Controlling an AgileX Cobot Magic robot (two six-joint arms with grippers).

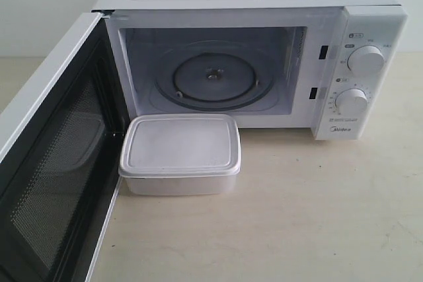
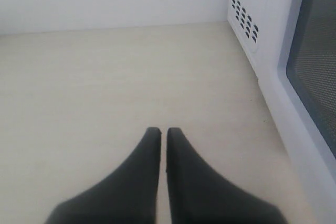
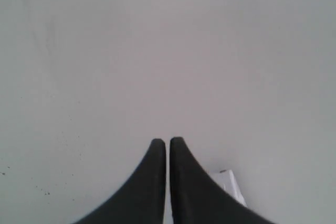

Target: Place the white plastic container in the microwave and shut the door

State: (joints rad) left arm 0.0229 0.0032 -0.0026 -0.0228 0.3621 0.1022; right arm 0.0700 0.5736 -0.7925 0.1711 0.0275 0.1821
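My left pincer (image 2: pixel 163 129) and right pincer (image 3: pixel 167 141) are closed, empty; the white plastic container (image 1: pixel 180 153) lies crosswise, seemingly beyond the door (image 1: pixel 59 163) from my left.

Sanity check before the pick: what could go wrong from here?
1. The white plastic container sits right beside the open door; an arm coming down that side may hit it.
2. The left gripper and right gripper are shut; approaching like that would likely shove the container, not grasp it.
3. It must clear the microwave sill to reach the turntable.
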